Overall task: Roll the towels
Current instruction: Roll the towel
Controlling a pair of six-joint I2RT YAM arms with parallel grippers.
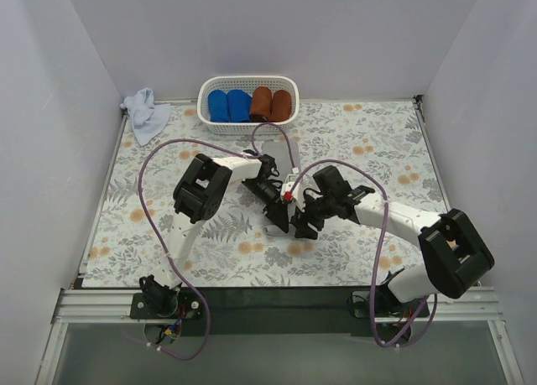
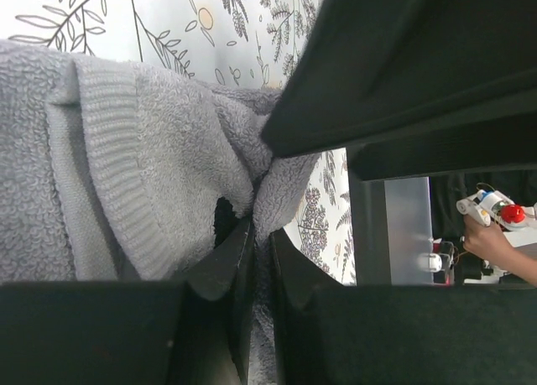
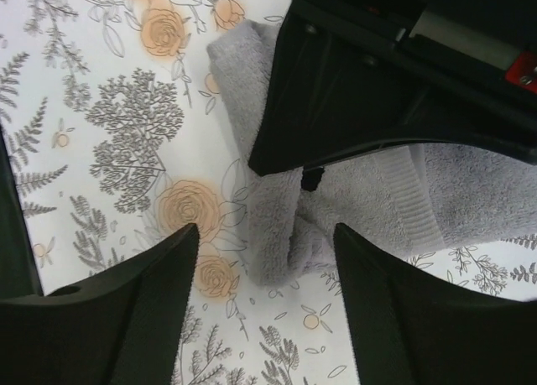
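Observation:
The mid-grey towel (image 1: 274, 226) lies bunched on the floral mat at table centre, mostly hidden under both grippers. My left gripper (image 1: 281, 207) is shut on a fold of it; the left wrist view shows the jaws (image 2: 260, 234) pinching grey terry (image 2: 126, 167). My right gripper (image 1: 302, 221) is open, its fingers straddling the towel's rolled end (image 3: 281, 234), gripper midpoint (image 3: 264, 234); it does not hold it. The left gripper's black body (image 3: 377, 83) lies over the towel in that view. The pale blue-lavender towel (image 1: 144, 112) lies crumpled at the back left corner.
A white basket (image 1: 247, 85) stands at the back centre with two bright blue rolls (image 1: 228, 105) and two rust-brown rolls (image 1: 271, 104). Purple cables loop over the mat by both arms. White walls enclose the table on three sides.

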